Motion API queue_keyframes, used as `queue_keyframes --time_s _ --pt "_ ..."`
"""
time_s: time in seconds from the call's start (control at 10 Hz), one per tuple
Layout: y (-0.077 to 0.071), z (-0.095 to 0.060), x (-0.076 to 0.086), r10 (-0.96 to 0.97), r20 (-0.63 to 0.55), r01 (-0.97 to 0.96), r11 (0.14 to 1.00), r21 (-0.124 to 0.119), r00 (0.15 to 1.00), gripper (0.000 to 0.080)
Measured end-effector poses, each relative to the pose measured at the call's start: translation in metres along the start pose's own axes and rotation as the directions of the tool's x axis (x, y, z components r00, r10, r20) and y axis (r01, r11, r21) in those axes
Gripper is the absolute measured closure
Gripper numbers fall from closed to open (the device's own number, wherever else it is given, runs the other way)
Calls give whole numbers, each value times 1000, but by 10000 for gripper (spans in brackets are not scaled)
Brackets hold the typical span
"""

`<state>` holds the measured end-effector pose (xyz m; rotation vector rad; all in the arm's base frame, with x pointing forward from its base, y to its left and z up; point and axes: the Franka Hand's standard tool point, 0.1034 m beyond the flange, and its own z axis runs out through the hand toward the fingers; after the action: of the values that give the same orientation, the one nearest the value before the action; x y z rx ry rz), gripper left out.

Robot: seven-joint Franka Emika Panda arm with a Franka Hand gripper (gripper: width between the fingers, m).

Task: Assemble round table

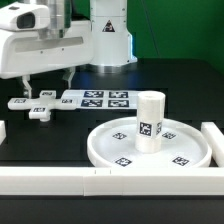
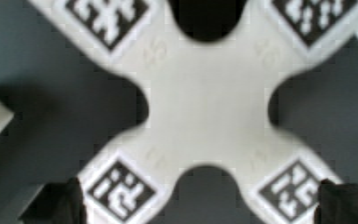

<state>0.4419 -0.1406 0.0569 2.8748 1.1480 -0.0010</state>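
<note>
The round table's white disc (image 1: pixel 110 150) lies flat on the black table at the exterior view's right, with tags on it. The tagged white post (image 1: pixel 150 120) stands upright at its centre. My gripper (image 1: pixel 45 86) hangs at the exterior view's left, just above a white cross-shaped part (image 1: pixel 36 108) with tags on its arms. In the wrist view this part (image 2: pixel 202 110) fills the picture. My gripper (image 2: pixel 202 212) is open, its dark fingertips (image 2: pixel 48 205) at either side of the part, apart from it.
The marker board (image 1: pixel 98 98) lies behind the disc, next to the cross-shaped part. White border rails run along the front (image 1: pixel 60 180) and the exterior view's right side (image 1: pixel 214 140). The robot's base (image 1: pixel 110 35) stands at the back.
</note>
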Motion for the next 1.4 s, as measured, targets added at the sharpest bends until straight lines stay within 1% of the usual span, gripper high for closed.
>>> queue_keyframes --time_s 0.4,0.6,0.8,1.4 --pt "-1 1 0 -2 1 2 1000 2 1000 150" --pt "1 10 -11 -7 13 7 1000 12 1000 150" --pt "0 16 -17 -1 22 0 1000 23 1000 150" --pt "-3 19 -17 -2 25 2 1000 30 1000 150"
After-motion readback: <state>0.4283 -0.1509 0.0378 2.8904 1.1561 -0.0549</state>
